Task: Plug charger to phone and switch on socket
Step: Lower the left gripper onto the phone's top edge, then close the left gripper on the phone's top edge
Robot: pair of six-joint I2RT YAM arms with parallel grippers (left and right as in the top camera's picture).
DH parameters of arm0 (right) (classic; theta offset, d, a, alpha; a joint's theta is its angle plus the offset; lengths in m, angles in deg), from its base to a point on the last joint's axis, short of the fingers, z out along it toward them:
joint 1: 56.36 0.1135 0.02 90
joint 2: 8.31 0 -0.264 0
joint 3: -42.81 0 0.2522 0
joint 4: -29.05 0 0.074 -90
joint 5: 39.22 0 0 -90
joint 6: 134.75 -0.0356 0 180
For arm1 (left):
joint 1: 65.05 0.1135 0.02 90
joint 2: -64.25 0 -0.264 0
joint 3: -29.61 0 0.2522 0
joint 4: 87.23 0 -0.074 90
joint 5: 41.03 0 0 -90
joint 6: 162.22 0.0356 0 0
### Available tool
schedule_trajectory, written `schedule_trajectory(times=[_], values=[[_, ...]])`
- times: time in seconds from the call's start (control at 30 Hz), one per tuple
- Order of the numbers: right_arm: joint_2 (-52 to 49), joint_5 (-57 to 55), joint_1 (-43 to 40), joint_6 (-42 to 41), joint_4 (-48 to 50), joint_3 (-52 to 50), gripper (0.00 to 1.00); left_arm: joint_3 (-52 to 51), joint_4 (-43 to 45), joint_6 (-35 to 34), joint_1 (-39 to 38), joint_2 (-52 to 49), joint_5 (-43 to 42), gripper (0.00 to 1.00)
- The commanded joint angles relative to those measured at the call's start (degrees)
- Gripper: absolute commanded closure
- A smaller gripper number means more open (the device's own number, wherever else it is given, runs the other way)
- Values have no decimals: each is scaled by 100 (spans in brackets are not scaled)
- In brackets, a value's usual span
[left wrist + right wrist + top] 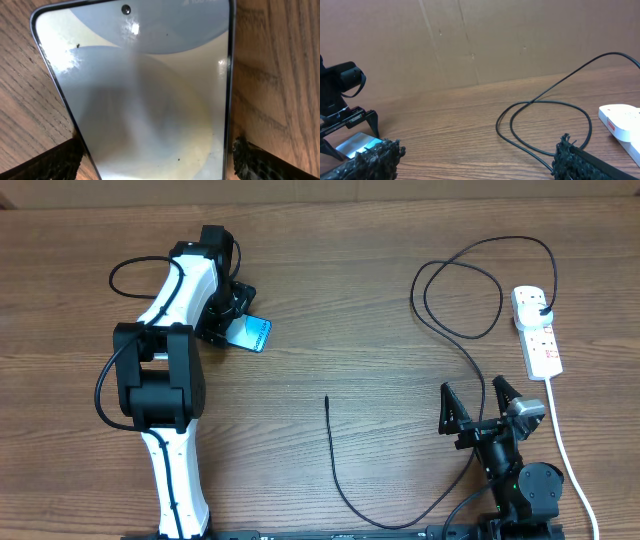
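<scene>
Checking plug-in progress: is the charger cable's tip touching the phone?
Apart. The overhead view shows the cable tip lying well away from the phone, nearer the table's middle, with a wide gap between them.

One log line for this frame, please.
left gripper astride phone, grip unclear | right gripper open by charger cable | connector tip loose on table | plug in power strip

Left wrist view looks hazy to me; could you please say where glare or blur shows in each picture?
Left wrist view: the phone fills the frame, soft-focused, with white glints near its top left. Overhead view: evenly lit, sharp, phone screen a bright patch. Right wrist view: the charger cable is crisp; the near fingertips look softer.
</scene>
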Motion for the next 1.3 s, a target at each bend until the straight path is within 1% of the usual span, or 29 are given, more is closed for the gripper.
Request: schedule_trajectory(times=[0.0, 0.53, 0.7, 0.77, 1.27], values=[[57, -55, 28, 42, 13, -57, 0, -162, 116, -101, -7, -63, 125, 0], [57, -55, 28, 42, 13, -57, 0, -162, 59, -199, -9, -63, 201, 0], [57, -55, 28, 42, 13, -57, 0, -162, -85, -621, 20, -63, 179, 0], [57, -55, 28, 42, 13, -57, 0, -162, -66, -651, 28, -63, 149, 0], [57, -55, 28, 42, 13, -57, 0, -162, -76, -629, 28, -66, 273, 0]])
